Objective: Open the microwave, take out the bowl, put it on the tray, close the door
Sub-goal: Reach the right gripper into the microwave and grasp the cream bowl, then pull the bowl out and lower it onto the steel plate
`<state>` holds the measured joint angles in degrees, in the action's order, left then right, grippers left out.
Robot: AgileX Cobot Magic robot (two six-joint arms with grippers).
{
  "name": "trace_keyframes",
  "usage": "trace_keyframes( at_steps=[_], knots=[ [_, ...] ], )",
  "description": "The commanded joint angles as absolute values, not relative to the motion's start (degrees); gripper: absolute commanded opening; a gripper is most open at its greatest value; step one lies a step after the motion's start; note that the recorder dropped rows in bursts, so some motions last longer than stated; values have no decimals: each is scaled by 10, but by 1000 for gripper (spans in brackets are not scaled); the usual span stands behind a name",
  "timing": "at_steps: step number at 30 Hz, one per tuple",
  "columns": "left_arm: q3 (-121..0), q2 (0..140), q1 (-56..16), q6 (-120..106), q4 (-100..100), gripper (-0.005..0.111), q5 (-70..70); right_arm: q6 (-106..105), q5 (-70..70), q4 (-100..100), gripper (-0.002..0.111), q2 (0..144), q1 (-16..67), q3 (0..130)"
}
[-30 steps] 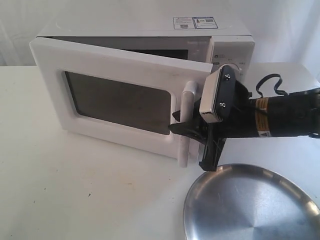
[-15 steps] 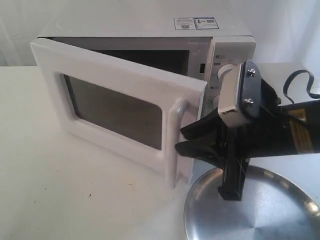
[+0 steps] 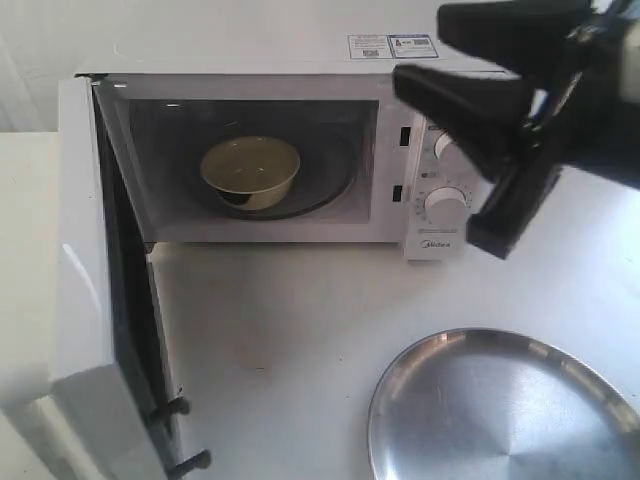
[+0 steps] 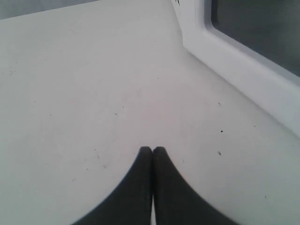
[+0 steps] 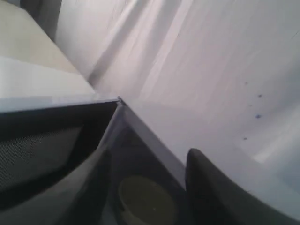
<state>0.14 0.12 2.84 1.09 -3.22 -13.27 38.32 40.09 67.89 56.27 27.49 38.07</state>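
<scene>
The white microwave [image 3: 300, 55] stands with its door [image 3: 80, 300] swung wide to the left, black inner face showing. Inside, the cream-white bowl [image 3: 250, 172] sits on the glass turntable. My right gripper [image 3: 420, 50] hovers open and empty in front of the microwave's upper right corner, above the dials. Its wrist view shows the bowl [image 5: 145, 201] between the spread fingers of the right gripper [image 5: 150, 153]. The silver tray [image 3: 500, 420] lies on the table at front right. My left gripper [image 4: 152, 150] is shut, empty, low over the table beside the door [image 4: 243, 61].
Two door latches [image 3: 170, 408] stick out from the door's free edge near the front left. The white table [image 3: 280, 320] stretches between microwave and tray. A white curtain hangs behind.
The door swung from partly open to wide open, uncovering the bowl. My right gripper left the handle and rose up and to the right.
</scene>
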Motion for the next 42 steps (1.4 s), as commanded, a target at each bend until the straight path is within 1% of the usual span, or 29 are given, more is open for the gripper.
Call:
trace_keyframes(
  at_steps=[1,3,6,9,13,18,20,23,25,27,32,35,38,39,42],
  knots=[
    [0,0,27,12,-34,0,-133,252,524,646,60,757,290,404],
    [0,0,27,12,-34,0,-133,135,522,610,60,918,323,464],
    [0,0,27,12,-34,0,-133,80,495,568,60,1046,350,562],
    [0,0,27,12,-34,0,-133,90,455,568,60,1110,371,633],
    [0,0,27,12,-34,0,-133,92,344,561,60,1176,397,726],
    [0,0,27,12,-34,0,-133,122,242,558,60,1234,406,833],
    [0,0,27,12,-34,0,-133,155,213,558,58,1254,406,865],
    [0,0,27,12,-34,0,-133,218,166,566,50,1271,407,895],
    [0,0,27,12,-34,0,-133,246,152,569,40,1276,409,900],
    [0,0,27,12,-34,0,-133,250,149,587,34,1279,411,900],
    [0,0,27,12,-34,0,-133,258,146,594,28,1281,412,900],
    [0,0,27,12,-34,0,-133,258,129,599,21,1281,412,900],
    [0,0,27,12,-34,0,-133,256,101,657,3,1279,415,900],
    [0,0,27,12,-34,0,-133,257,91,682,0,1274,416,900],
    [0,0,27,12,-34,0,-133,257,97,692,0,1252,423,896]
  ],
)
